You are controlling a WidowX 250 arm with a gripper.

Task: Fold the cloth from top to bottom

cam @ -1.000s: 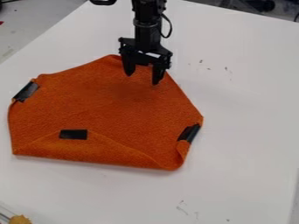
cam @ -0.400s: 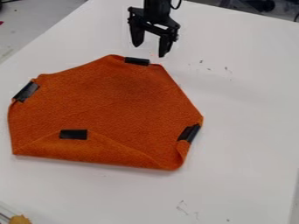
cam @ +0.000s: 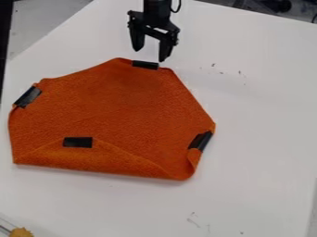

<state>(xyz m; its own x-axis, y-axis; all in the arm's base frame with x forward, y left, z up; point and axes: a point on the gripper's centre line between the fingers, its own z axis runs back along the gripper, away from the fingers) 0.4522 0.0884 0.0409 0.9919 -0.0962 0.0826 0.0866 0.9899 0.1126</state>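
The gripper (cam: 149,55) hangs open just above the cloth's top edge, its two fingers spread apart with nothing between them. Below it the orange cloth (cam: 117,111) lies on the white table. A black tape strip (cam: 145,65) is at the cloth's top edge, near the fingertips. The bottom edge is turned up in a flap (cam: 93,162), with black tape (cam: 78,142) on it. More black tape marks the left corner (cam: 28,96) and the right corner (cam: 200,140).
The white table (cam: 260,139) extends around the cloth. A yellowish object (cam: 21,232) shows at the bottom left corner. Dark items (cam: 272,5) are beyond the table at the top right. A dark vertical strip (cam: 5,32) runs along the upper left edge.
The gripper went from over the cloth's top part up and off it, then slightly left and a little down. The tape at the top edge came into sight. The cloth looks the same.
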